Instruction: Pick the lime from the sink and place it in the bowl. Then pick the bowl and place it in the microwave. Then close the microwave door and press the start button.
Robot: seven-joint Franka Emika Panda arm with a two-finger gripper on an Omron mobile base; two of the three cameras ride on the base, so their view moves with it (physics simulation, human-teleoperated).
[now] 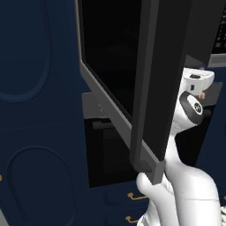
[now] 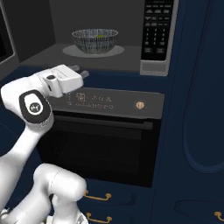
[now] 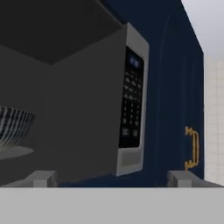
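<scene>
The microwave (image 2: 109, 59) stands open, and the grey-blue streaked bowl (image 2: 95, 40) rests on its turntable. A bit of the yellow-green lime (image 2: 101, 36) shows inside the bowl. My gripper (image 2: 80, 71) is open and holds nothing; it hovers just in front of the cavity's lower left edge, below the bowl. In the hand view the bowl (image 3: 12, 124) sits at the left and the button panel (image 3: 131, 105) is ahead of the gripper (image 3: 111, 180). The microwave door (image 1: 148, 97) is swung wide open, left of the arm. The sink is out of view.
Below the microwave is an oven (image 2: 100, 144) with a display strip and a brass knob (image 2: 139, 105). Navy cabinet fronts (image 2: 197, 109) with brass handles (image 3: 191, 148) flank it on the right. The keypad (image 2: 156, 30) fills the microwave's right side.
</scene>
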